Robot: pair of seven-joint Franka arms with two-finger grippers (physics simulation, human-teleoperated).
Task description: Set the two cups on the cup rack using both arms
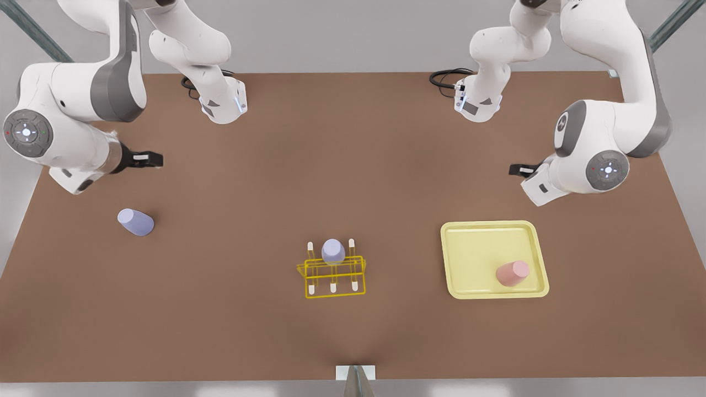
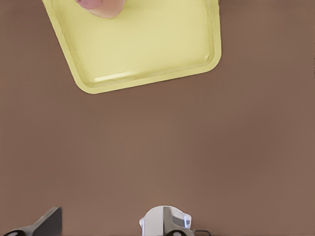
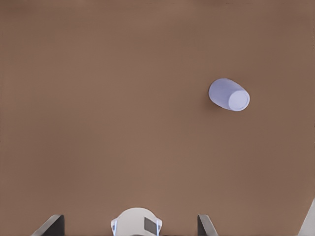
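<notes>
A lavender cup [image 1: 135, 222] [image 3: 229, 94] stands upside down on the brown table at the front view's left. My right gripper [image 1: 157, 160] [image 3: 128, 223] hovers open and empty behind that cup, well apart from it. A pale pink cup [image 1: 512, 273] [image 2: 101, 6] stands upside down in the near right corner of the flat yellow tray [image 1: 480, 248] [image 2: 147, 44]. My left gripper [image 1: 514, 169] hangs behind the tray, clear of the pink cup. The yellow wire cup rack [image 1: 331, 268] stands at the centre front, with a second lavender cup [image 1: 333, 251] sitting upside down on a back peg.
Both arm bases [image 1: 223, 105] [image 1: 477, 102] stand at the table's far edge with black cables beside them. Open brown tabletop [image 1: 353, 182] stretches between the rack, the tray and the loose cup. A small grey mount [image 1: 356, 377] sits at the near edge.
</notes>
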